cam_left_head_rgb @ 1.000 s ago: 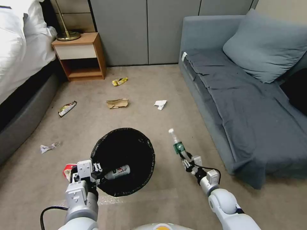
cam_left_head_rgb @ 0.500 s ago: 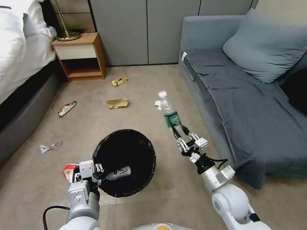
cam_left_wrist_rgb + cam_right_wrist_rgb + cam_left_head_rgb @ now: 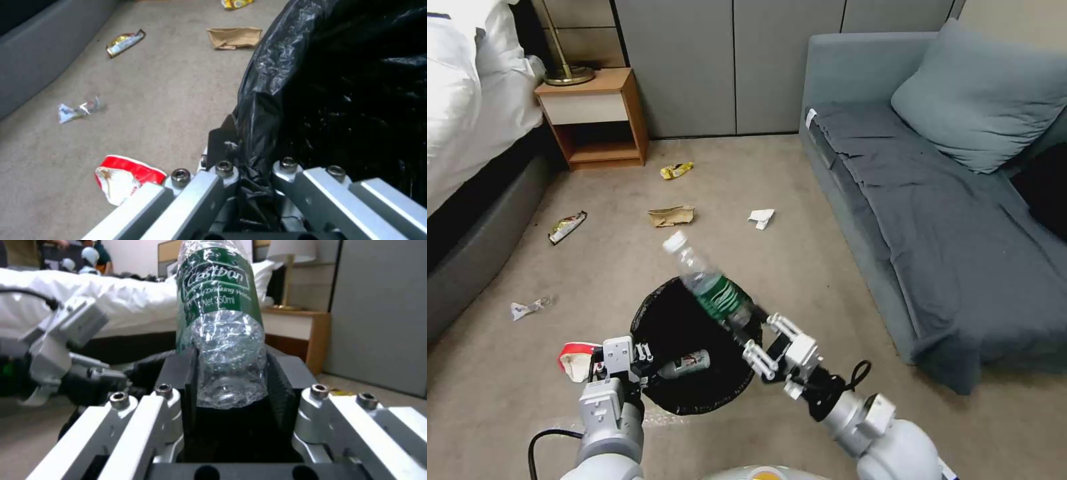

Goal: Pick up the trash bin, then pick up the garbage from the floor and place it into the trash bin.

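The trash bin (image 3: pixel 720 390), lined with a crinkly black bag (image 3: pixel 338 80), hangs low in front of me with my left gripper (image 3: pixel 638 362) shut on its near-left rim. In the left wrist view the left gripper (image 3: pixel 250 168) pinches the bag's folded edge. A white-labelled bottle (image 3: pixel 688 365) lies inside the bin. My right gripper (image 3: pixel 759 335) is shut on the base of a clear bottle with a green label (image 3: pixel 715 295), held tilted over the bin's mouth. The right wrist view shows the green-label bottle (image 3: pixel 220 323) clamped in the right gripper (image 3: pixel 231 386).
Litter on the carpet: a red-white wrapper (image 3: pixel 577 357) beside the bin, a crumpled wrapper (image 3: pixel 527 308), a dark wrapper (image 3: pixel 567 227), a brown paper bag (image 3: pixel 671 215), white paper (image 3: pixel 762 217), a yellow wrapper (image 3: pixel 676 170). A sofa (image 3: pixel 960 220) stands right, a bed (image 3: pixel 474 153) left, a nightstand (image 3: pixel 594 120) behind.
My right gripper has lifted the green-label bottle beside the sofa, then swung it left and nearer, over the bin's mouth. The left arm and bin shifted slightly right.
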